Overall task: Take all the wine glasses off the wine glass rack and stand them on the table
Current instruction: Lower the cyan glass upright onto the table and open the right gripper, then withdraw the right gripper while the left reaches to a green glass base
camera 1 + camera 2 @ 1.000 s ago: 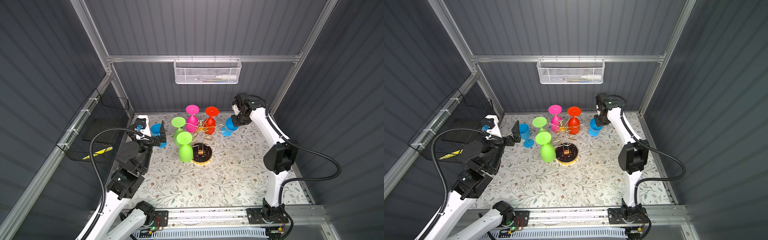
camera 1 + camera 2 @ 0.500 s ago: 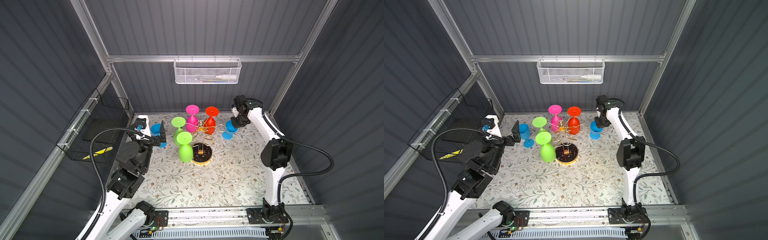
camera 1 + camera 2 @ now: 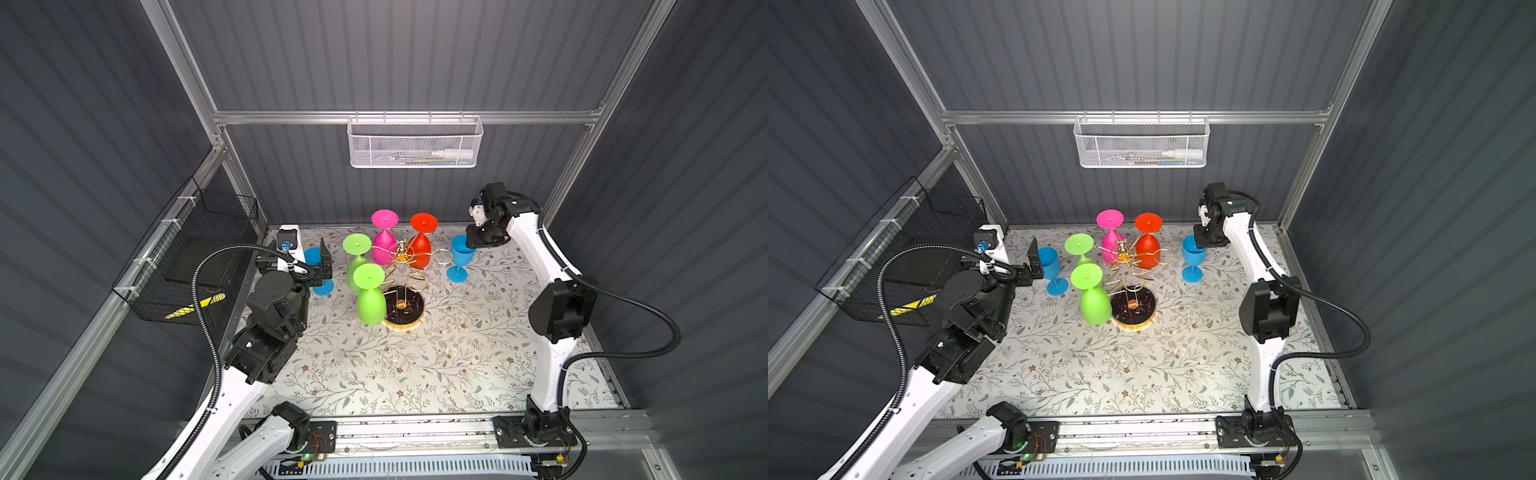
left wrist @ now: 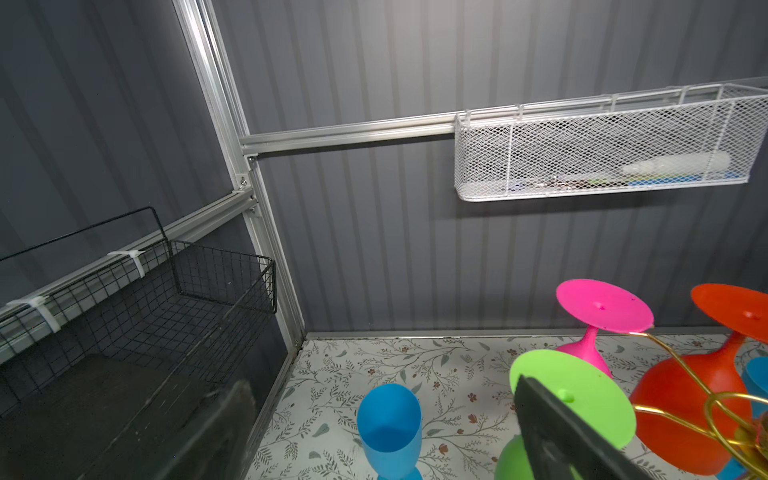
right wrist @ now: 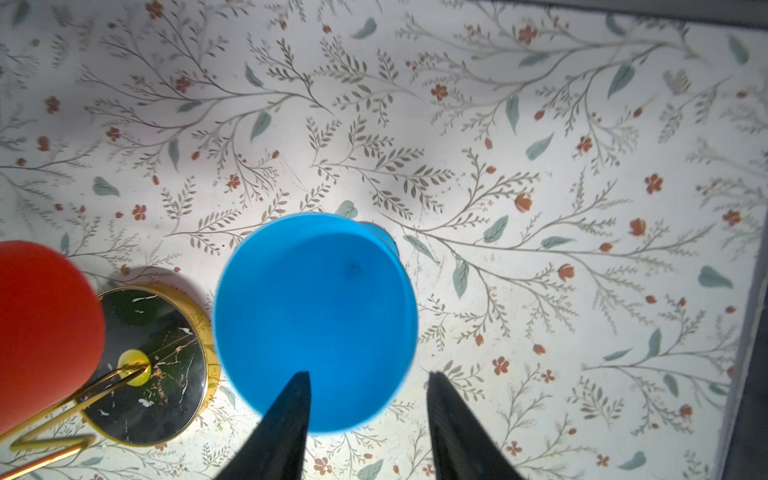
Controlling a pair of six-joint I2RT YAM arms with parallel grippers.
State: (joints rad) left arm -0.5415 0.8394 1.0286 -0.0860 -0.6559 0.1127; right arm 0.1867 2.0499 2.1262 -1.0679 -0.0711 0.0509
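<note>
Wine glass rack (image 3: 409, 305): set at the centre of the mat (image 3: 415, 365); pink glass (image 3: 382, 247), red glass (image 3: 419, 255) and two green glasses (image 3: 370, 305) are hung inverted on it.
Blue wine glass (image 3: 460, 255): stood upright on the mat at 2 o'clock of the rack base, off the rack.
Right gripper (image 5: 369, 374): fingers parted astride that glass's rim, not clamped.
Left gripper (image 4: 382, 384): spread wide, nothing held; second blue glass (image 4: 388, 419) is stood at 10 o'clock of the base.
</note>
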